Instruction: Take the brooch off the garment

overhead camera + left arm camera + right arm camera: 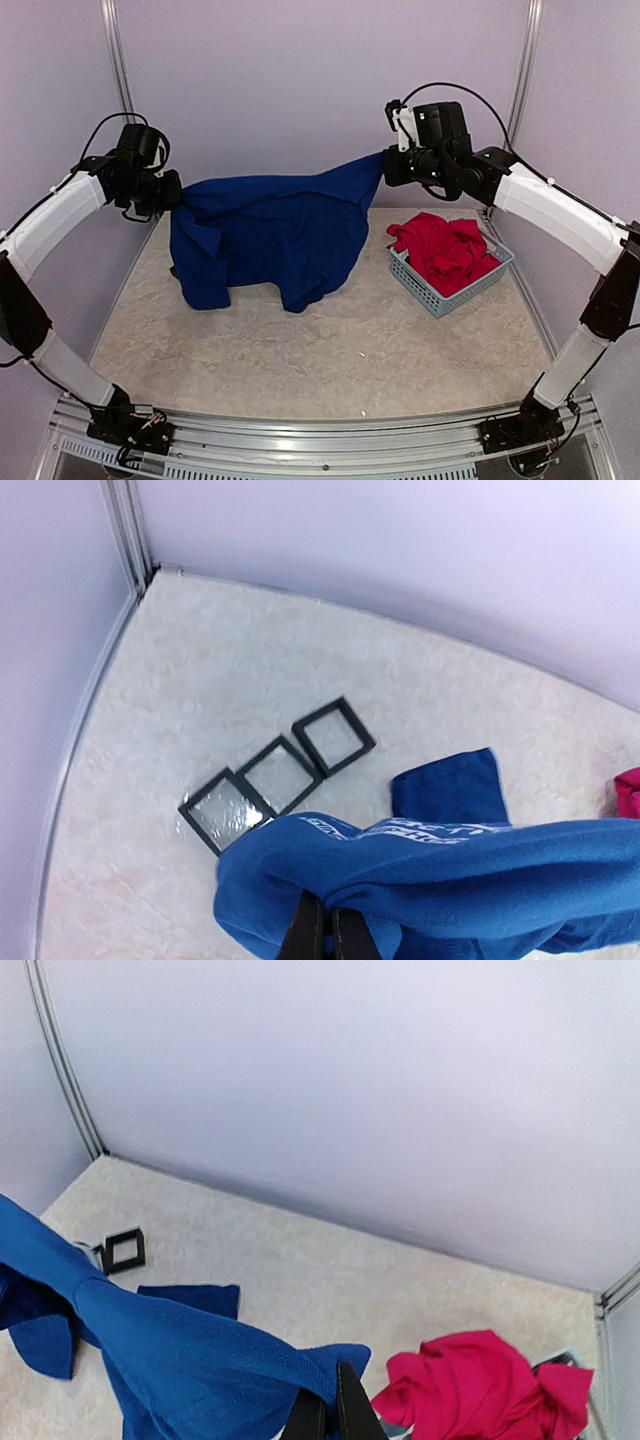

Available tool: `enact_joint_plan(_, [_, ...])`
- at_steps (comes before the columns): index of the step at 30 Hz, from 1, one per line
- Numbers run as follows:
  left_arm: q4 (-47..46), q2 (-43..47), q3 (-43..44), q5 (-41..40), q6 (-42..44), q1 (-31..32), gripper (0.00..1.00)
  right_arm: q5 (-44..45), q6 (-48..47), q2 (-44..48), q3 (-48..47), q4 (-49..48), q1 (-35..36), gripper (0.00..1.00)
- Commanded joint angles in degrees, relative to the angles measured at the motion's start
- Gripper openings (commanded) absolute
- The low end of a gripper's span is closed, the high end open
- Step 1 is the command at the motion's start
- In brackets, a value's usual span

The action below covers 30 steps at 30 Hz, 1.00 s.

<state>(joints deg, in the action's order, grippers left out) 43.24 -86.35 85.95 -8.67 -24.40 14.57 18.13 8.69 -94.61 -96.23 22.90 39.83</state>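
Observation:
The garment, a royal-blue T-shirt, hangs stretched in the air between both arms, its lower folds touching the table. My left gripper is shut on its left end; in the left wrist view the black fingers pinch blue cloth with white lettering. My right gripper is shut on the right end; in the right wrist view the fingers clamp a fold of the garment. The brooch is not visible in any view.
A grey basket at the right holds a plain red garment, also seen as the red garment. Three black-framed clear boxes lie on the table behind the shirt, near the back left corner. Walls enclose the back and sides.

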Motion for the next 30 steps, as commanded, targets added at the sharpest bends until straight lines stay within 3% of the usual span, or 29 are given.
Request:
enact_joint_plan(1, [3.05, 1.99, 7.77, 4.33, 7.78, -3.6, 0.0, 7.45, -8.98, 0.31, -5.86, -2.72, -0.57, 0.0])
enact_joint_plan(11, [0.72, -1.43, 21.76, 18.77, 10.95, -8.65, 0.0, 2.14, -9.8, -6.4, -19.48, -5.14, -4.3, 0.0])
enact_joint_plan(20, [1.36, -8.6, 35.3, 25.09, 9.07, -11.27, 0.0, 0.66, -10.21, -7.3, -21.23, -7.96, -6.36, 0.0])
enact_joint_plan(26, [-3.97, -10.49, 37.56, 28.48, 9.8, -11.32, 0.0, -0.41, -9.57, -9.17, -28.02, -11.25, -8.33, 0.0])
enact_joint_plan(30, [-3.55, -10.02, 34.22, 34.08, 9.81, -11.16, 0.0, -3.71, -8.96, -6.7, -25.38, -10.55, -8.36, 0.0])
